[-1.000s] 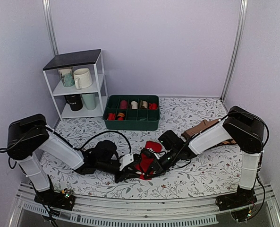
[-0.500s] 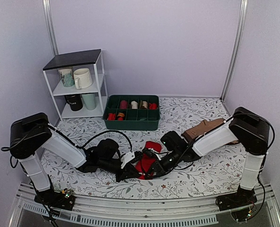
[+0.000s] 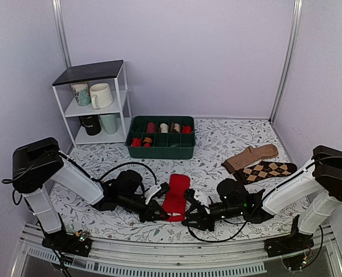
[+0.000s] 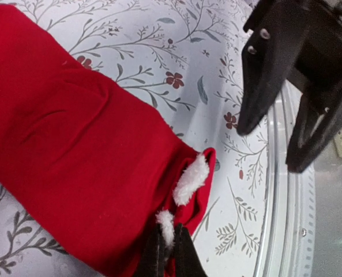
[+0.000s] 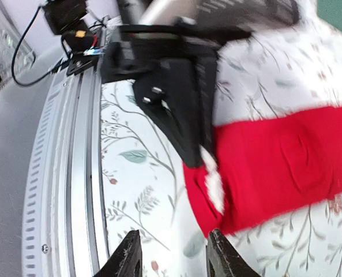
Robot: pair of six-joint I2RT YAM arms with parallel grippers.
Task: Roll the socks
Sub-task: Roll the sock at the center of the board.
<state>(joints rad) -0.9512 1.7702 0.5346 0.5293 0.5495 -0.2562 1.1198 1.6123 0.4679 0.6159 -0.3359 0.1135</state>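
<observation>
A flat strip of bright red fabric socks (image 3: 176,193) lies on the floral-patterned tabletop (image 3: 228,138), between the two arms. The left tool (image 4: 166,254) is clenched on the strip's near end, where white lining shows. The right tool (image 5: 173,257) is released, its fingers spread, just beside that end and not touching it. To the right lie a plain tan sock (image 3: 251,156) and a dark brown argyle sock (image 3: 265,171). Behind stands a dark green divided bin (image 3: 162,147).
</observation>
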